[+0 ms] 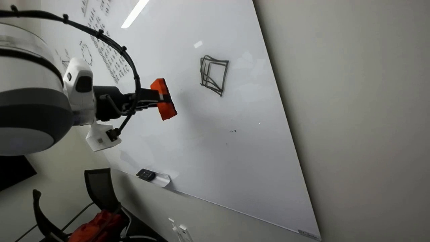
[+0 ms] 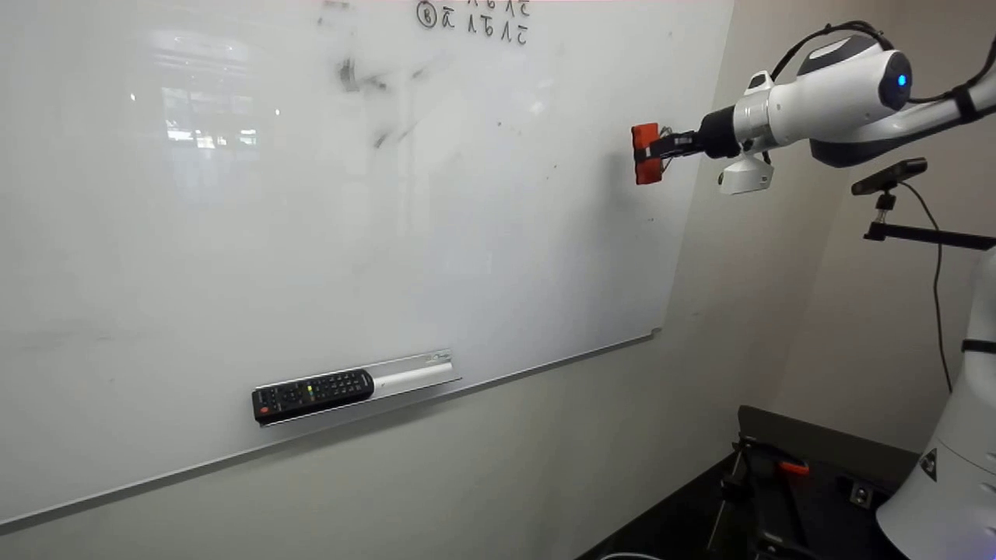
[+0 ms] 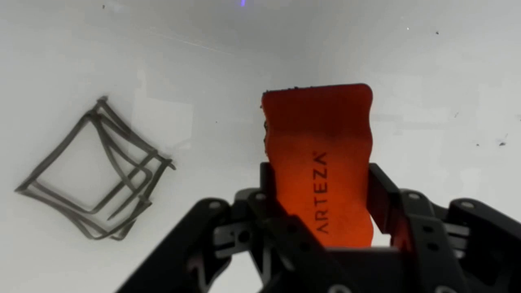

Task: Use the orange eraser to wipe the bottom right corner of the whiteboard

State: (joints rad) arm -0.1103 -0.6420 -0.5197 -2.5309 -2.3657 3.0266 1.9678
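Note:
The orange eraser (image 1: 167, 111) is held by my gripper (image 1: 164, 97) in front of the whiteboard (image 1: 235, 168). In an exterior view, the eraser (image 2: 645, 137) and gripper (image 2: 647, 154) are near the board's right edge, well above the bottom right corner of the whiteboard (image 2: 652, 334). The eraser's shadow lies offset on the board, so it appears apart from the surface. In the wrist view, both fingers of the gripper (image 3: 321, 175) press the long sides of the eraser (image 3: 321, 134); its wiping side is hidden. A dark drawn square (image 3: 61, 148) is left of the eraser.
A small tray (image 2: 412, 379) on the board's lower edge holds a black remote (image 2: 311, 395). A camera on a bracket (image 2: 887, 177) stands below the arm. A chair (image 1: 99, 188) and red cloth (image 1: 97, 228) are low at the left in an exterior view.

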